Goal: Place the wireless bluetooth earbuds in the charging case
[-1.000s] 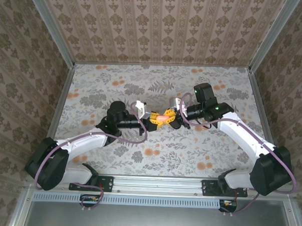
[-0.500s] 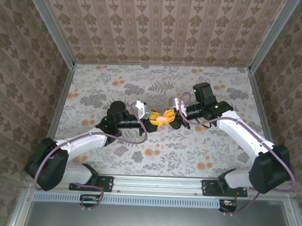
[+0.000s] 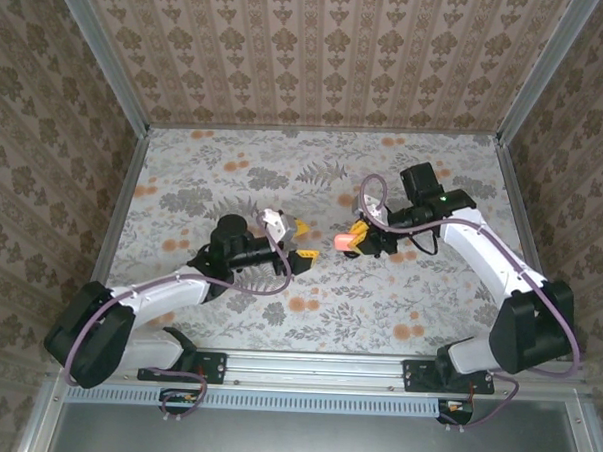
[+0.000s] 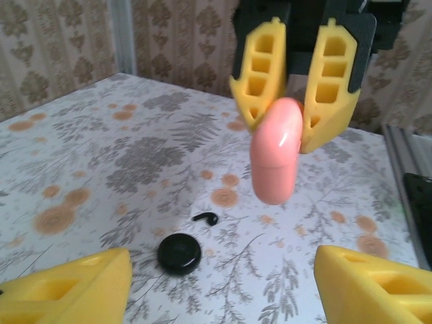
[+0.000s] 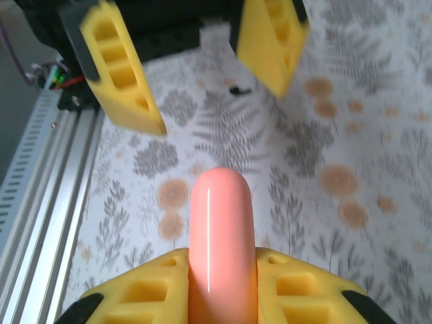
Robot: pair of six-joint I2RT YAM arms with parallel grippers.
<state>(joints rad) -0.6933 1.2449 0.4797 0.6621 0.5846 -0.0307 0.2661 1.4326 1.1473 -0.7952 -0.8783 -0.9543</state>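
**Near edge:** both arm bases bolted here. Floral-patterned worktop [image 3: 234, 173] runs back to the far wall.

**Left hand** [image 3: 302, 240]: approx. mid-worktop, a little toward the left edge. Yellow fingers [image 4: 74, 287] spread wide, holding nothing. Gap faces the opp. hand. Judgement: free for the next pick-up.

**On worktop, between the two hands:** flat black round disc [image 4: 179, 254]. Just beyond it and not touching, one tiny black stemmed earbud [image 4: 206, 217] lying on its side. Earbud not yet inserted.

**Farther:** salmon-pink pebble-shaped plastic charging case [image 4: 275, 169], clear of the worktop. It is clamped at one end between the fingers of the right hand [image 4: 287, 135], w/ the free end projecting toward the left hand. Right hand is drawn in narrow on the case.

**Judgement:**
- Case is held aloft and being carried away from the opp. hand, which has just let it go.
- No open lid discernible, so opening is prob. req'd before insertion.
- Risk: smooth rounded shell gripped at one end only. It may pivot or slip if pushed.
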